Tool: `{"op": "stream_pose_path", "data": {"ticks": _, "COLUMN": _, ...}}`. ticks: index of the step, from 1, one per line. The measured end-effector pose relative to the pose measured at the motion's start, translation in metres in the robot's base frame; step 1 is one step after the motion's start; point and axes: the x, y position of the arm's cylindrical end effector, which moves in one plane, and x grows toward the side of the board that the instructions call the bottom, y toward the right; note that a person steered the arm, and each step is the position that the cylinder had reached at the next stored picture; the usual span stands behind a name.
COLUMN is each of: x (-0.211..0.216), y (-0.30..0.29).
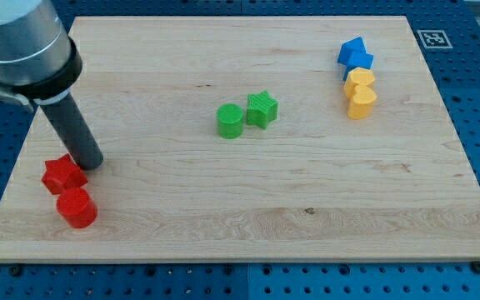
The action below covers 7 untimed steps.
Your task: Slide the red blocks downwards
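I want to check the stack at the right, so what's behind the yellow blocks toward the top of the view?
Two blue blocks sit just above the yellow blocks, touching them. Their lower edges are covered by the upper yellow block, so their full shapes cannot be made out.

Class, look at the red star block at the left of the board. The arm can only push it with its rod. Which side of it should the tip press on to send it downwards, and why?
Press on its upper edge, coming from the view's top. My tip sits at the upper right of the red star block, so it probably needs shifting a little to the view's left to push squarely. The red cylinder sits directly below, touching or nearly so, and would likely ride along.
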Motion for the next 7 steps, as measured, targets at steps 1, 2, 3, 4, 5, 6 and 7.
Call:
{"op": "stream_pose_path", "data": {"ticks": 1, "x": -0.023, "y": -0.001}}
{"op": "stream_pose_path", "data": {"ticks": 2, "x": -0.022, "y": -0.025}}
{"op": "stream_pose_path", "data": {"ticks": 3, "x": -0.022, "y": -0.034}}
{"op": "stream_pose_path", "data": {"ticks": 4, "x": -0.022, "y": -0.034}}
{"op": "stream_pose_path", "data": {"ticks": 5, "x": -0.02, "y": -0.043}}
{"op": "stream_pose_path", "data": {"ticks": 6, "x": -0.015, "y": -0.044}}
{"op": "stream_pose_path", "data": {"ticks": 7, "x": 0.005, "y": -0.044}}
